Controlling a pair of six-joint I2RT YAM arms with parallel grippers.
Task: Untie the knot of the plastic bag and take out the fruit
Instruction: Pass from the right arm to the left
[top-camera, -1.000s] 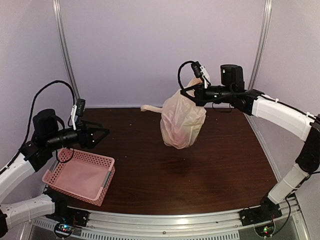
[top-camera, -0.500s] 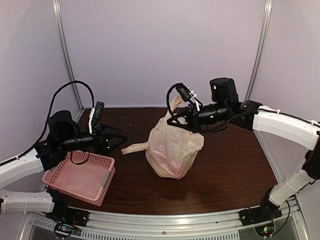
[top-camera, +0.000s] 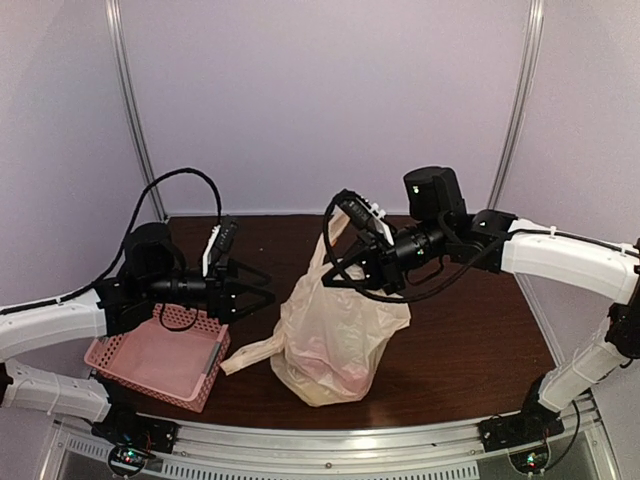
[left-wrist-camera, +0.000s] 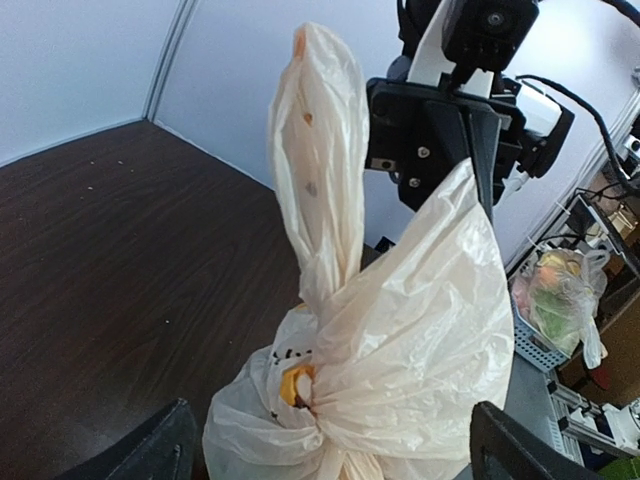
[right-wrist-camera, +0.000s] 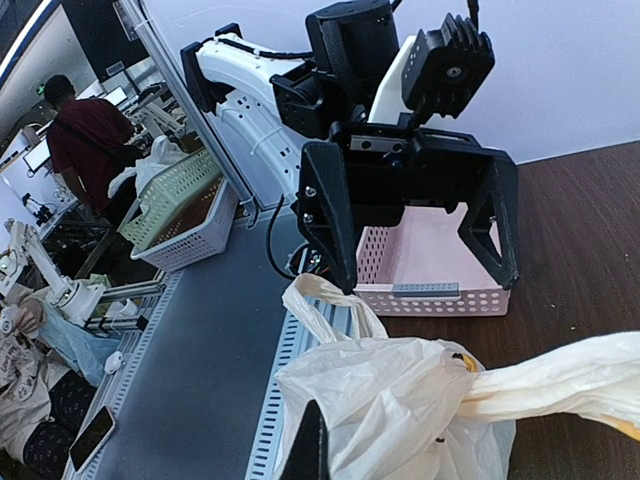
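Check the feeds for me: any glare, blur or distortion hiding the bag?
Top external: even light, sharp, a faint sheen on the dark table; the plastic bag reads clearly. Left wrist: the bag fills the middle of the frame, its bright folds close to washed out. Right wrist: wide-angle bending at the edges, left gripper crisp, the bag bright along the bottom.

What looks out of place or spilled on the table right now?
Nothing is spilled or damaged. The only odd bit: the bag slumps crookedly, pinched at the top by the right gripper, with one loose handle sticking out in the air toward the basket.
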